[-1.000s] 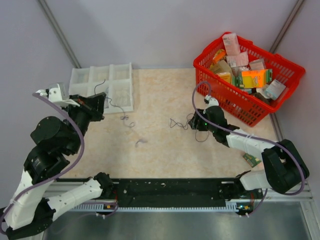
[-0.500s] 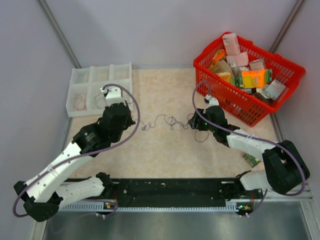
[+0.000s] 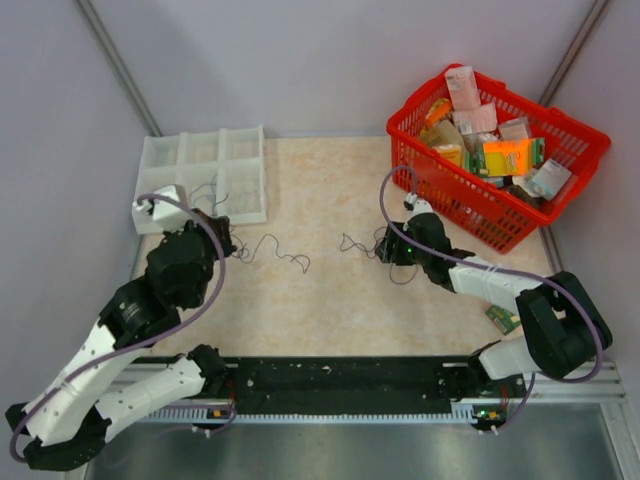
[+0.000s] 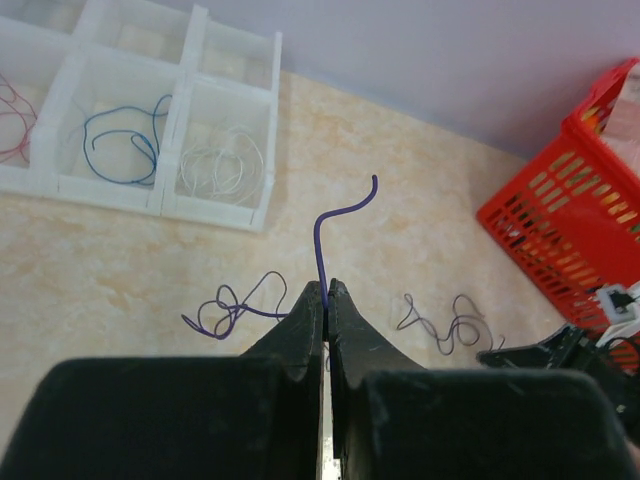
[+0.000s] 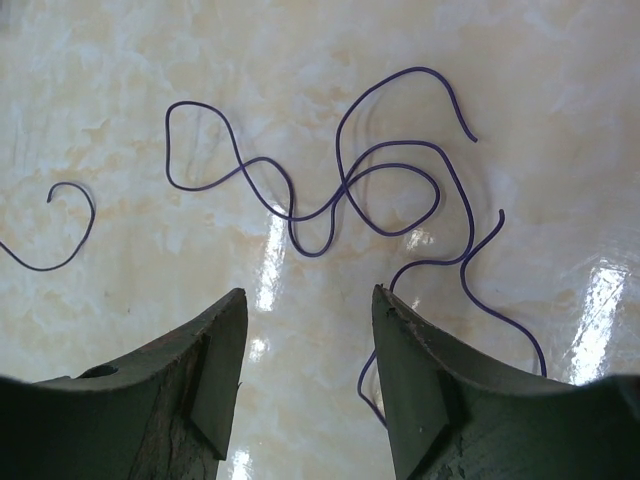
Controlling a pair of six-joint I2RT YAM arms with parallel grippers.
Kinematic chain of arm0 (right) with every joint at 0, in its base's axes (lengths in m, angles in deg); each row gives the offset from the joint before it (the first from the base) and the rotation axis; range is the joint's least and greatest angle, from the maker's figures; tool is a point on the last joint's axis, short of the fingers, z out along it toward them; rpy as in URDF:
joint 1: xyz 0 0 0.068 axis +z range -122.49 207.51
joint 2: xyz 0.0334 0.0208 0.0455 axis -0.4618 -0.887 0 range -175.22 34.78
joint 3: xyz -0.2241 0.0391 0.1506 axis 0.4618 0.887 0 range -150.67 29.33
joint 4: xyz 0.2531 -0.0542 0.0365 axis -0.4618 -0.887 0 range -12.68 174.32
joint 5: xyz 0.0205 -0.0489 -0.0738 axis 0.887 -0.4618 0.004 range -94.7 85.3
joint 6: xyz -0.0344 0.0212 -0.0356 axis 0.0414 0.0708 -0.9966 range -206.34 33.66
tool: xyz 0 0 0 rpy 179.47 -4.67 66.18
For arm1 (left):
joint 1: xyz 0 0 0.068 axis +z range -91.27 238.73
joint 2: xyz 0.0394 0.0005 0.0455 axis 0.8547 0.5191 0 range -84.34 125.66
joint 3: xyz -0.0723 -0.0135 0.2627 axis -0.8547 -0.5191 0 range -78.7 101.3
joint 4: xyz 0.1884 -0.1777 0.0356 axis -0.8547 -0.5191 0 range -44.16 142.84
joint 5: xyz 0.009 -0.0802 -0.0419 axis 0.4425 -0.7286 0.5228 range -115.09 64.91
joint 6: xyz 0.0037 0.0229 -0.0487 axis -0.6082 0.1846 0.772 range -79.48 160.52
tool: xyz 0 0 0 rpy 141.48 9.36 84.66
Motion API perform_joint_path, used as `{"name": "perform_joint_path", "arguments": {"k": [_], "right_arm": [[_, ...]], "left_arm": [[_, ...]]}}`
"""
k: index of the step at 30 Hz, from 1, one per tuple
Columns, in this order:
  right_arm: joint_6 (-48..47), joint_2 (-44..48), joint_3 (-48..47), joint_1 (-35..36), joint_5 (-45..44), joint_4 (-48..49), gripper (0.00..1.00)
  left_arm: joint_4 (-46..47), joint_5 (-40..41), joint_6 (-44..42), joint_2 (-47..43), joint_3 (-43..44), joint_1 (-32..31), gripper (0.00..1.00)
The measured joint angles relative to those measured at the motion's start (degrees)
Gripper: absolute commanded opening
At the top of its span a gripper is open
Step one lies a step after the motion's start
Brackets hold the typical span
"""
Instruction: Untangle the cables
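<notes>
Top external: cables (image 3: 352, 246) between tray (image 3: 245, 150), basket (image 3: 450, 190).

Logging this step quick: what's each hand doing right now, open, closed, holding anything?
Left hand: closed on a purple cable.
Right hand: open, holding nothing.

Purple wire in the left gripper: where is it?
The purple wire is pinched in the shut left gripper, on the table's left side, beside the white tray.

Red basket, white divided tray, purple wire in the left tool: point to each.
red basket (image 3: 560, 197), top external view, right-hand wall.
white divided tray (image 4: 110, 188), left wrist view, near wall.
purple wire (image 4: 318, 240), left wrist view, upright stretch.
</notes>
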Motion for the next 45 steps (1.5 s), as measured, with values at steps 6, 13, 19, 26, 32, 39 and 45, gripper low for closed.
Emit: {"name": "perform_joint_path", "arguments": {"k": [6, 13, 19, 26, 32, 39, 45], "right_arm": [[0.0, 0.0, 0.0, 0.0, 0.4, 0.0, 0.52], [0.0, 0.0, 0.0, 0.0, 0.6, 0.0, 0.52], [0.0, 0.0, 0.0, 0.0, 0.6, 0.0, 0.52], [0.0, 0.0, 0.0, 0.0, 0.8, 0.0, 0.52], [0.4, 0.0, 0.0, 0.0, 1.4, 0.0, 0.52], [0.6, -0.7, 0.0, 0.0, 2.5, 0.1, 0.52], [0.6, -0.7, 0.0, 0.0, 2.6, 0.1, 0.52]], "left_arm": [[-0.3, -4.6, -0.6, 16.3, -0.3, 0.4, 0.00], [-0.6, -14.0, -2.5, 43.2, -0.3, 3.1, 0.00], [3.4, -22.8, -3.2, 51.1, 0.4, 6.3, 0.01], [9.1, -31.5, -0.3, 51.7, -0.5, 13.0, 0.20], [8.8, -30.7, 1.3, 43.8, -10.5, 12.7, 0.61], [7.5, -28.6, 2.4, 35.1, -14.1, 13.2, 0.98], [6.7, -31.0, 1.4, 36.7, -13.2, 19.2, 0.98]]}}
